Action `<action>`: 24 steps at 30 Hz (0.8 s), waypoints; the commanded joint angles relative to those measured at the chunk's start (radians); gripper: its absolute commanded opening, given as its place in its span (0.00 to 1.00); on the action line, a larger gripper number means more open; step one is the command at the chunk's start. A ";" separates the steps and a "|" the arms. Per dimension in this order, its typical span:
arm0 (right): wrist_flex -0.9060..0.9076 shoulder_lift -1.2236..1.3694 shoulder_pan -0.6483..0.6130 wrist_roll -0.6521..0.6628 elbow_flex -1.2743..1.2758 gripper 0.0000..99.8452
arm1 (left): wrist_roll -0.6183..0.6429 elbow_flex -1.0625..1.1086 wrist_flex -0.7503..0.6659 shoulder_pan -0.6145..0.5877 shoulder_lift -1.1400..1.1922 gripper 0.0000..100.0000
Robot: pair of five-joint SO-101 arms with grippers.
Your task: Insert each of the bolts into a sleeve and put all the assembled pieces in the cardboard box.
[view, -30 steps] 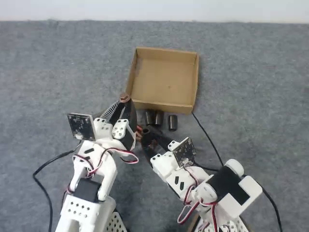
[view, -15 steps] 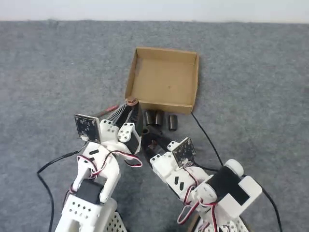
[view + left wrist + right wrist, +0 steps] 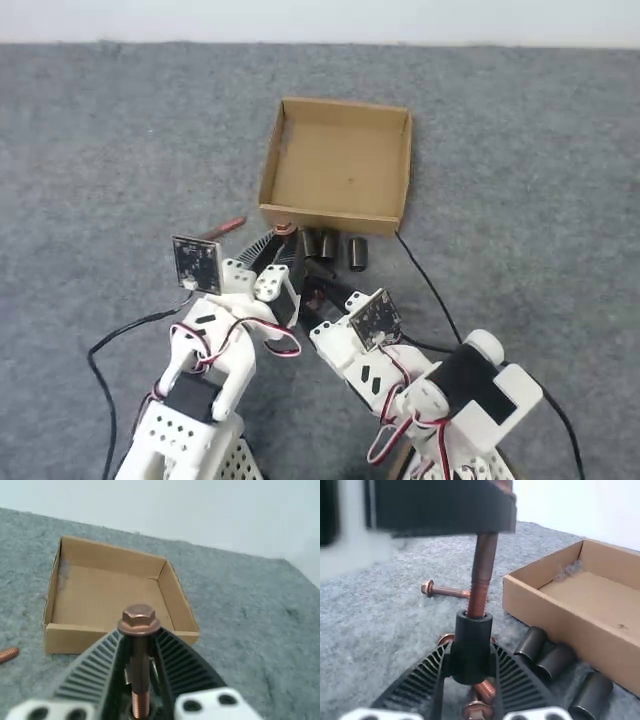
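Just in front of the cardboard box (image 3: 335,218), the two arms met low over the grey carpet (image 3: 520,150). The left gripper (image 3: 137,635) was closed on the shank of a copper bolt (image 3: 138,621), head up and thread pointing down. The right gripper (image 3: 470,652) was clamped around a black sleeve (image 3: 472,630) held upright. The bolt's tip sat at the sleeve's mouth, seemingly just inside it, though how deep could not be told. The main risk was misalignment: the bolt looked slightly tilted against the sleeve's axis, so pushing down could jam the thread on the rim. That could also twist the sleeve between the jaws or force it out of them. Letting go of the bolt with little of it seated could let it tip out and roll across the carpet. Three spare sleeves (image 3: 555,662) lay side by side just beside the box's near wall. Loose bolts (image 3: 480,695) lay under the right gripper, with another bolt (image 3: 445,590) farther off, so a low sweep by either arm could scatter them. On the lift toward the box, the assembled piece might also clip the near wall, which stood close.
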 commanded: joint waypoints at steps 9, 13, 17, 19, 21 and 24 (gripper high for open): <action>-0.001 -0.012 0.015 0.018 0.025 0.01 | 0.018 -0.016 0.046 0.008 -0.029 0.01; -0.001 -0.016 0.038 0.014 0.025 0.01 | 0.017 -0.016 0.103 0.009 -0.034 0.01; -0.001 -0.016 0.039 0.014 0.025 0.01 | 0.017 -0.016 0.167 0.041 -0.035 0.01; -0.001 -0.016 0.039 0.014 0.025 0.01 | 0.017 -0.016 0.190 0.066 -0.035 0.01; -0.001 -0.016 0.039 0.014 0.025 0.01 | 0.017 -0.016 0.198 0.069 -0.035 0.01; -0.001 -0.016 0.051 0.017 0.026 0.01 | 0.015 -0.016 0.210 0.066 -0.035 0.01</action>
